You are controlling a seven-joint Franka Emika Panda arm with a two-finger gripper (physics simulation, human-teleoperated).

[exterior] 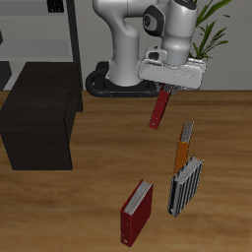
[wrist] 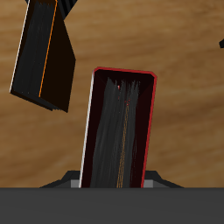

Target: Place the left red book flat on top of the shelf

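My gripper (exterior: pixel 164 90) is shut on the left red book (exterior: pixel 157 109), a thin dark-red hardcover, and holds it hanging on edge and slightly tilted in the air above the wooden table. In the wrist view the book (wrist: pixel 118 131) fills the middle between the jaws, red cover rim around dark page edges. The shelf (exterior: pixel 39 116), a low boxy matt-black unit with a flat top, stands well to the side of the gripper, apart from the book. The second red book (exterior: pixel 137 212) stands near the table's front edge.
An orange book (exterior: pixel 184 146) stands below the gripper and shows in the wrist view (wrist: pixel 42 61). A grey striped book (exterior: pixel 184 185) stands just in front of it. A tall thin-framed grey rack (exterior: pixel 59 30) stands behind the shelf. A plant (exterior: pixel 209 39) is at the back.
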